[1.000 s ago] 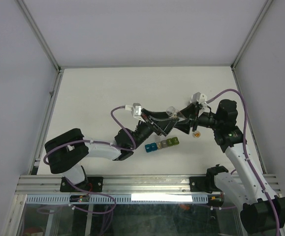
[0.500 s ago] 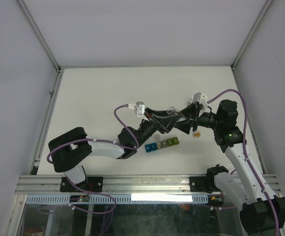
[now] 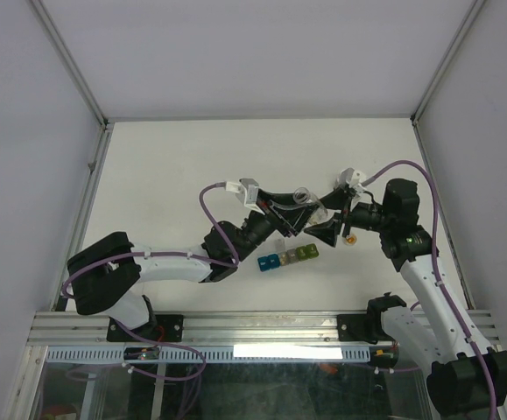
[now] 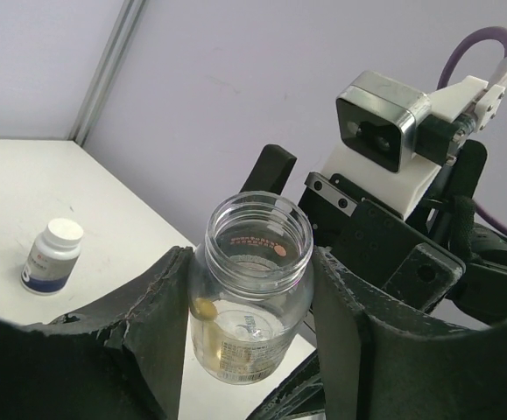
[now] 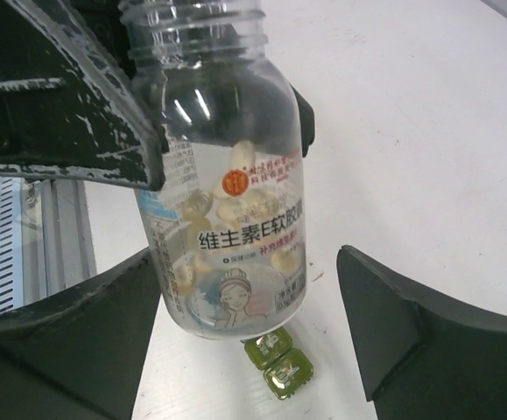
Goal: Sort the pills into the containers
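Note:
My left gripper (image 3: 295,213) (image 4: 251,261) is shut on a clear open-mouthed pill bottle (image 3: 303,200) (image 4: 253,324), held above the table. Several pale yellow pills (image 5: 232,206) lie inside it; one (image 4: 205,307) shows in the left wrist view. The labelled bottle (image 5: 235,254) hangs between the spread fingers of my right gripper (image 3: 327,229) (image 5: 249,262), which is open; its right finger stands apart from the bottle. The containers (image 3: 288,256), a strip of six small coloured cubes, lie on the table below the bottle. Only the two green cubes (image 5: 278,363) show in the right wrist view.
A small orange round thing (image 3: 350,239) lies on the table right of the strip, under my right wrist. A small white capped bottle (image 4: 52,255) stands on the table in the left wrist view. Walls enclose the table on three sides.
My left arm's shoulder and elbow have swung left while the bottle stayed roughly in place. My right gripper has shifted slightly down toward the near side.

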